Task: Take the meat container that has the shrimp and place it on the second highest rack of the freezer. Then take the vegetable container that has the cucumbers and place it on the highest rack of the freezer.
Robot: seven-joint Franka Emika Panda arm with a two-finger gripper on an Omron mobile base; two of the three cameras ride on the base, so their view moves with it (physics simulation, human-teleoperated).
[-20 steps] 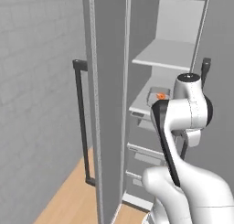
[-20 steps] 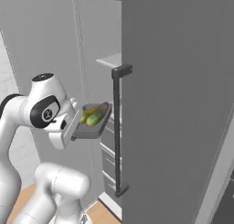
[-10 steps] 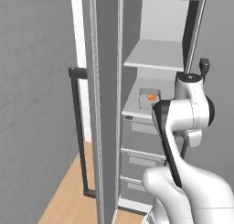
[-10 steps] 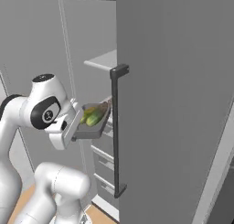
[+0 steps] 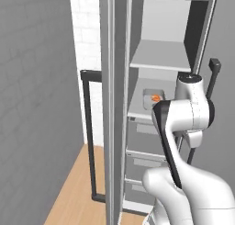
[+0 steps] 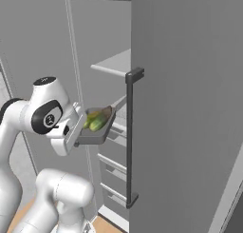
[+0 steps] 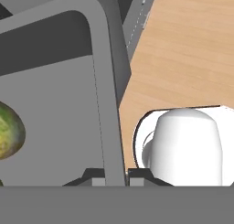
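Note:
My gripper (image 6: 77, 135) is shut on the rim of the grey vegetable container (image 6: 98, 130), which holds green cucumbers (image 6: 96, 120). I carry it level in front of the open freezer, below the highest rack (image 6: 114, 63). In the hand view the container's rim (image 7: 106, 104) runs between my fingertips, with my gripper (image 7: 115, 175) shut on it, and a cucumber (image 7: 9, 131) lies at the left edge. The meat container (image 5: 153, 99) with the orange shrimp (image 5: 156, 98) sits on the second highest rack, under the highest rack (image 5: 160, 59).
The freezer door (image 6: 190, 108) stands open on the right, its dark handle (image 6: 129, 137) close to the held container. Another door edge (image 5: 112, 109) with a dark handle (image 5: 89, 132) is at the left. Drawers (image 5: 144, 146) lie below the racks, over a wooden floor (image 7: 183, 49).
Both base views have shifted, so the base has moved relative to the freezer. The gripper stays shut on the vegetable container, which is level as before.

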